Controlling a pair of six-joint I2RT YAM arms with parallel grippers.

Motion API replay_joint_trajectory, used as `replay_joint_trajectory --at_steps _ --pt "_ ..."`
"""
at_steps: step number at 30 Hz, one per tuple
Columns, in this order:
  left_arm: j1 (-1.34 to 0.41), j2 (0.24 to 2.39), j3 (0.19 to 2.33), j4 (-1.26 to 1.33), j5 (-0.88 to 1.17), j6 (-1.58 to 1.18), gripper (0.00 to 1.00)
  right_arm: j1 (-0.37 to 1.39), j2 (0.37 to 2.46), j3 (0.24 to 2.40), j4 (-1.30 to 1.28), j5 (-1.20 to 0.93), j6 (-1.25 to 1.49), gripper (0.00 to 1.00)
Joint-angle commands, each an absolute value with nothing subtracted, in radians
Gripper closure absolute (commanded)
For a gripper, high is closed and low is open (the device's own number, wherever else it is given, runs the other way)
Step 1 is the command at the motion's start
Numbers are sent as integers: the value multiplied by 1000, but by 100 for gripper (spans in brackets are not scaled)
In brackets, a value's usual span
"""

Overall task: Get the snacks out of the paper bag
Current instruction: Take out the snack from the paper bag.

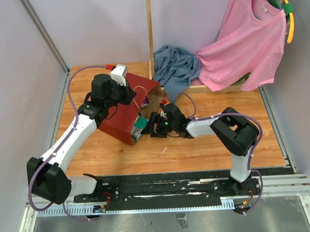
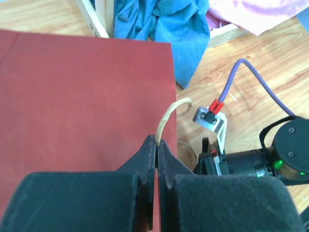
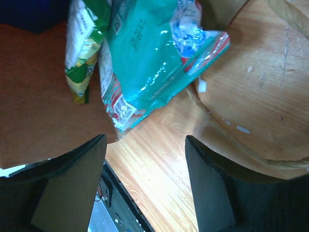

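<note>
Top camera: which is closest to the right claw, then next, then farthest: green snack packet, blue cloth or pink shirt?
1. Green snack packet, just left of the right claw, at the mouth of the paper bag.
2. Blue cloth, crumpled at the back.
3. Pink shirt, hanging back right.

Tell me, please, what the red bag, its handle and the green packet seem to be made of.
The red bag looks like matte paper: flat, crisp straight edge. Its handle seems twisted pale cord, fibrous. The green packet is probably glossy plastic film: bright glints, crinkles.
</note>
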State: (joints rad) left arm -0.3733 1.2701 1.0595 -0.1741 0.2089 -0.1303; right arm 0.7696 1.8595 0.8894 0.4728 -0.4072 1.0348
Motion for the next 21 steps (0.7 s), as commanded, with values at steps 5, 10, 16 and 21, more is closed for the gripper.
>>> replay_joint_trajectory --at_steps 5,10,16,21 --pt "-366 1442 1267 -307 287 -7 100 783 1908 933 498 -400 1028 36" --pt "-366 1469 1292 -301 343 -71 99 780 1943 952 563 -405 1059 40" --pt "-365 1417 1286 -270 245 -156 100 780 1959 988 539 -380 1048 44" --pt "-365 1378 1221 -248 159 -230 99 780 1970 987 559 -369 1058 53"
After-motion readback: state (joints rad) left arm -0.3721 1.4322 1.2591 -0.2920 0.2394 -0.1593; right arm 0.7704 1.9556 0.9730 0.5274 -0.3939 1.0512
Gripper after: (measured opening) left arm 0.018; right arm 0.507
